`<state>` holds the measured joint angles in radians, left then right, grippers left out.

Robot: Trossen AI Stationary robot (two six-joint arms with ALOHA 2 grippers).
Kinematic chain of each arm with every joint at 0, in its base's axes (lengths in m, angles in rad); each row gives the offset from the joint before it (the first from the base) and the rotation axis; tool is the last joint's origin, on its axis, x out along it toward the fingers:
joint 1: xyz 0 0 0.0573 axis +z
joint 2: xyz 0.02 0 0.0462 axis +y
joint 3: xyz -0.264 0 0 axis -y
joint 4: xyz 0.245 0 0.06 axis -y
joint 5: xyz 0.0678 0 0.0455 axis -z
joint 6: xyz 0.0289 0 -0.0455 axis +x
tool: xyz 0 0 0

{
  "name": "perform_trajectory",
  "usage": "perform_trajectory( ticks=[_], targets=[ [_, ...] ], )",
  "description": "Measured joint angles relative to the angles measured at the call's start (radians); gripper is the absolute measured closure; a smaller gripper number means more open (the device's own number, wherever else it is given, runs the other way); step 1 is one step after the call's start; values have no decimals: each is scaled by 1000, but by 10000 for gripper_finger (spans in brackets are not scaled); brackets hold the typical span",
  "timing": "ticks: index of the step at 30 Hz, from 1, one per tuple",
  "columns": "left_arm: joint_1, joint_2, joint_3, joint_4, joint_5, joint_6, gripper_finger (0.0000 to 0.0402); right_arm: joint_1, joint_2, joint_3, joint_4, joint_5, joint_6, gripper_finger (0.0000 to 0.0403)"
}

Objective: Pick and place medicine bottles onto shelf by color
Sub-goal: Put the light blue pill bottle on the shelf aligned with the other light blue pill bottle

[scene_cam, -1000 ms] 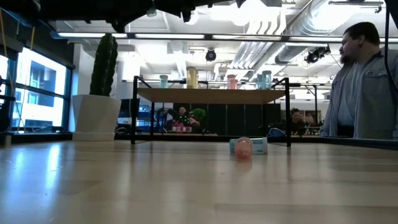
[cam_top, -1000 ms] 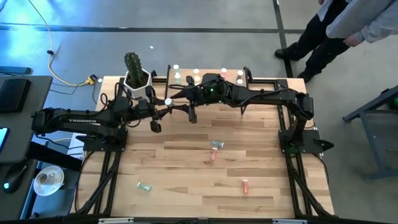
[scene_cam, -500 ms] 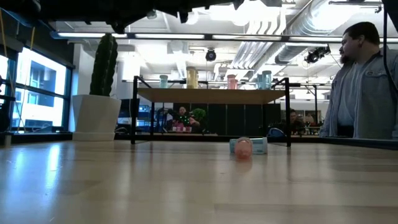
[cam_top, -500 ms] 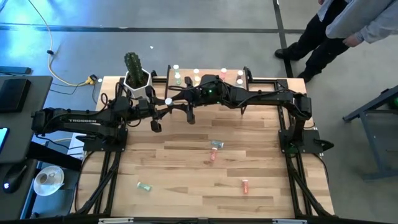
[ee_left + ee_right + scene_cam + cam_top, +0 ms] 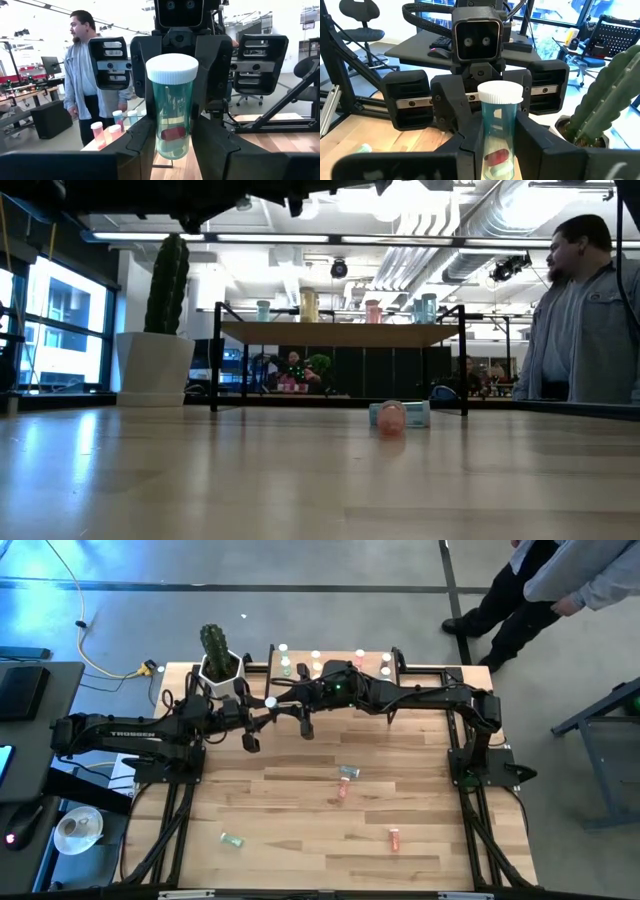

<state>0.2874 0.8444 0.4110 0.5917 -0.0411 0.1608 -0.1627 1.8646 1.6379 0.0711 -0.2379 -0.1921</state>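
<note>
The counter (image 5: 300, 830) carries a shelf (image 5: 335, 665) at its far edge with several bottles on top. In front of the shelf, above the counter, the two arms meet. The right gripper (image 5: 275, 700) has its jaws closed on an upright teal bottle (image 5: 172, 115). The left gripper (image 5: 262, 708) also has its jaws around that bottle. Other bottles lie scattered on the counter.

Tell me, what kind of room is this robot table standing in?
Probably an open-plan lab or workshop office. The low view shows exposed silver ceiling ducts and strip lighting; the right wrist view shows a black office chair by a dark desk; a person in a grey jacket stands beside the light wooden table.
</note>
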Motion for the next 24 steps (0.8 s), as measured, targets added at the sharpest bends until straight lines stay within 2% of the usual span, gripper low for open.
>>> perform_trajectory(
  ticks=[3, 7, 11, 14, 20, 24],
  targets=[
    [0, 0, 1, -30, -7, 0, 274, 0, 1, 0, -15, 2, 0, 334],
    [-1, -1, 1, -85, -78, 0, 240, -1, 1, 6, -47, 30, -18, 334],
    [-1, -2, 1, -130, -154, -32, 202, -3, -2, 54, -160, 80, -49, 334],
    [0, -20, 1, -178, -161, -43, 183, -10, -6, 108, -276, 83, -51, 334],
    [0, -54, 1, -255, -144, -45, 176, -27, -5, 124, -439, 74, 21, 334],
    [0, -60, 1, -262, -104, -64, 178, -28, 18, 107, -479, 70, 54, 334]
  ],
)
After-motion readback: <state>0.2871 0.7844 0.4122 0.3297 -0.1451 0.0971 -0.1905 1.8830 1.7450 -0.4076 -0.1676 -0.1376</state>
